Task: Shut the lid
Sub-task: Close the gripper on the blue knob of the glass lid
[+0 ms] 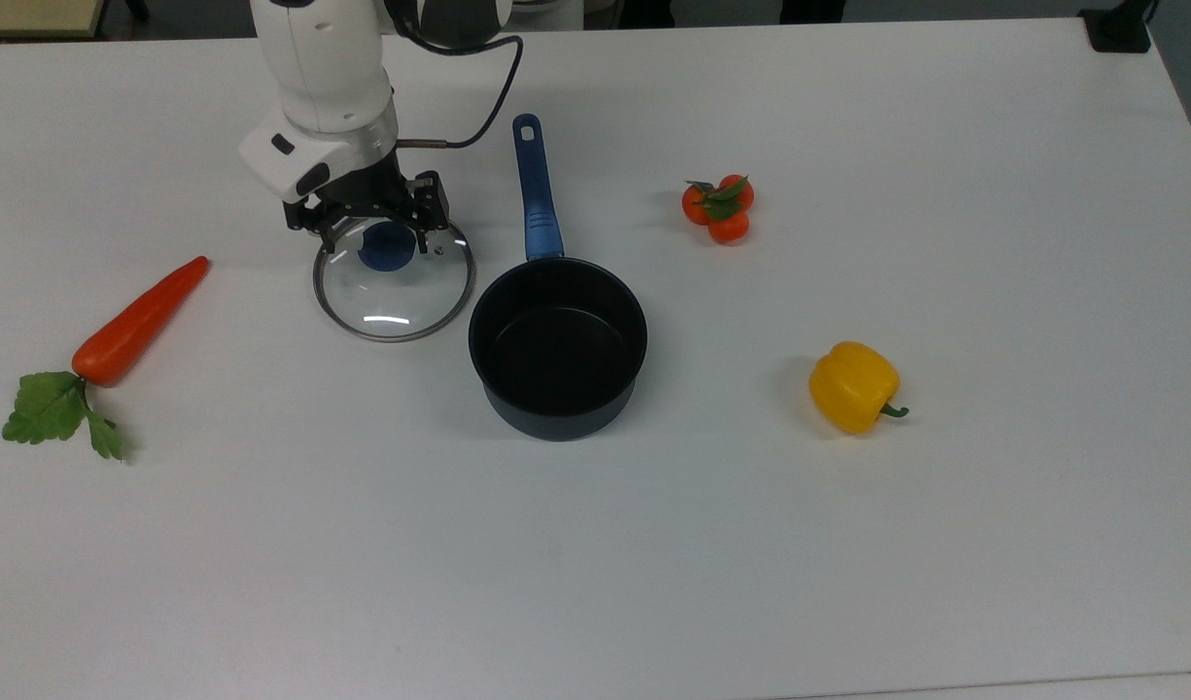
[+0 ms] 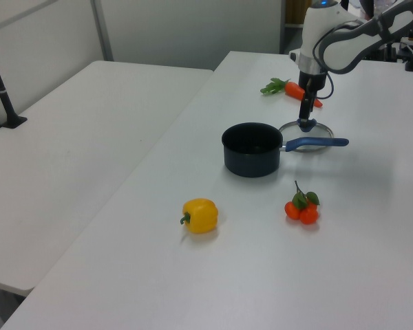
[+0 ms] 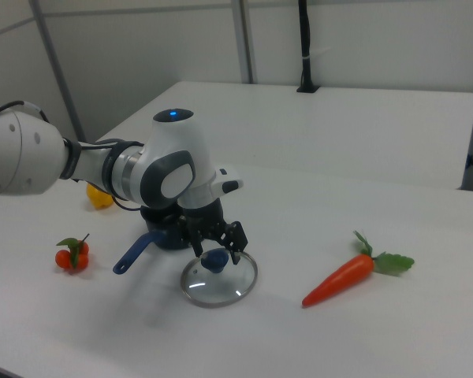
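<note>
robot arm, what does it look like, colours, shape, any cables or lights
The arm has rounded glossy white shells with dark grey joint sections. A small blue light glows on top of the wrist housing. The two-finger gripper is black, with slim black fingers. A thin black cable loops off the wrist.
</note>
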Robot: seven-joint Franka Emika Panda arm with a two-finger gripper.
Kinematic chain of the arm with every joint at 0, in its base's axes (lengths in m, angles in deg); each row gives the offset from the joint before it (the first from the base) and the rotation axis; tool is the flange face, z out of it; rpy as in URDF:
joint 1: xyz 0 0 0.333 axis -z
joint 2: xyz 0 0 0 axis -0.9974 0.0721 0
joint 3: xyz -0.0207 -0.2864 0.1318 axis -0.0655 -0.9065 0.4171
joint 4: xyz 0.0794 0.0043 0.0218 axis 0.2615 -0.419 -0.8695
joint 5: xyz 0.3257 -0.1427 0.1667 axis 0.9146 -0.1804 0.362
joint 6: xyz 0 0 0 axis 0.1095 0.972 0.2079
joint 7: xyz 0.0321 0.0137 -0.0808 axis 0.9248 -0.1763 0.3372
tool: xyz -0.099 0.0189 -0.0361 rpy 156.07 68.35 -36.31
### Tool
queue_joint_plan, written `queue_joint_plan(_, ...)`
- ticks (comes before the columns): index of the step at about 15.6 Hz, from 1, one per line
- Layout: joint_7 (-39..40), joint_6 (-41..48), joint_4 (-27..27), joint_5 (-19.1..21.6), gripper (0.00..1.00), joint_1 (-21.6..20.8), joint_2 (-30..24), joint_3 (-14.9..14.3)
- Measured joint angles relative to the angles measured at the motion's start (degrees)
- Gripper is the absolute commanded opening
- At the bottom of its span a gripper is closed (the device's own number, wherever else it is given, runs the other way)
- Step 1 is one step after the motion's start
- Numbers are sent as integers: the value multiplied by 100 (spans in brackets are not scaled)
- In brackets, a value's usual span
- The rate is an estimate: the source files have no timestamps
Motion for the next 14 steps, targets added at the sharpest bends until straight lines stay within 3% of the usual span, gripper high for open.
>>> queue_joint_plan(2, 0, -6, 1, 0, 100, -10, 32, 4)
queue_joint_plan(6, -5, -6, -19, 0, 89, -10, 34, 7)
queue_joint_plan(14, -303, -5, -59, 2, 51, -10, 31, 9)
